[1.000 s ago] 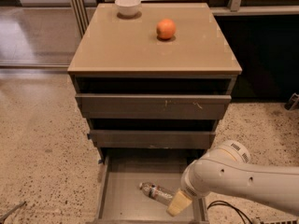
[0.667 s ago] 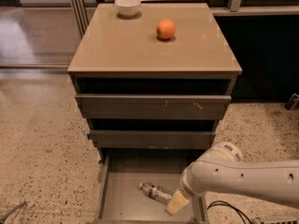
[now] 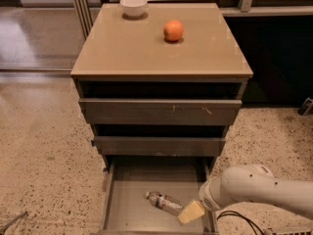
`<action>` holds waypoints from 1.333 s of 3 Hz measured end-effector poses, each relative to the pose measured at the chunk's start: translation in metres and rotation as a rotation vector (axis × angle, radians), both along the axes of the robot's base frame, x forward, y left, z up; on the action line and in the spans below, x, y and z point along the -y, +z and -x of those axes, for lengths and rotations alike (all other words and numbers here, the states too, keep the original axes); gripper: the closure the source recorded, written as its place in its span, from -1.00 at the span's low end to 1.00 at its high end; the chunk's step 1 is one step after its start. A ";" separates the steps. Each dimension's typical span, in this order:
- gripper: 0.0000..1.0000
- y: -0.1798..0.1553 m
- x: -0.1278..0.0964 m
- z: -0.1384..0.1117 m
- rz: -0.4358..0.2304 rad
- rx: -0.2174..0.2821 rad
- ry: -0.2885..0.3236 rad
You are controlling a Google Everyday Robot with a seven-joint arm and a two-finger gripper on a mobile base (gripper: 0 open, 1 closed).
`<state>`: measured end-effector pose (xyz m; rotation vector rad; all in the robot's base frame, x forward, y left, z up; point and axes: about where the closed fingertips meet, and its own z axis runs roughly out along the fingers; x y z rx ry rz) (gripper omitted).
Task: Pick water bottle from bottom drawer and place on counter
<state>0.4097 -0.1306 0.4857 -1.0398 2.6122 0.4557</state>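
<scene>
The water bottle (image 3: pixel 164 202) lies on its side on the grey floor of the open bottom drawer (image 3: pixel 128 213), cap end to the left. My gripper (image 3: pixel 191 212) is down inside the drawer at the bottle's right end, its tan tip close to or touching the bottle. The white arm (image 3: pixel 249 190) reaches in from the right and hides the rest of the gripper. The tan counter (image 3: pixel 146 53) is the cabinet's top, well above the gripper.
An orange (image 3: pixel 173 30) and a white bowl (image 3: pixel 133 6) sit on the counter towards the back. Two shallower drawers (image 3: pixel 159 112) above stand slightly pulled out and overhang the bottom drawer. Speckled floor surrounds the cabinet. A dark cabinet stands at the right.
The arm has settled slightly lower and to the right. The bottle has not moved.
</scene>
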 end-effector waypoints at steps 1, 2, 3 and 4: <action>-1.00 -0.011 -0.003 -0.002 0.001 0.008 0.002; -1.00 -0.040 -0.004 -0.011 -0.039 0.040 0.007; -1.00 -0.080 -0.013 -0.018 -0.090 0.046 0.040; -1.00 -0.147 -0.014 -0.038 -0.122 0.061 0.037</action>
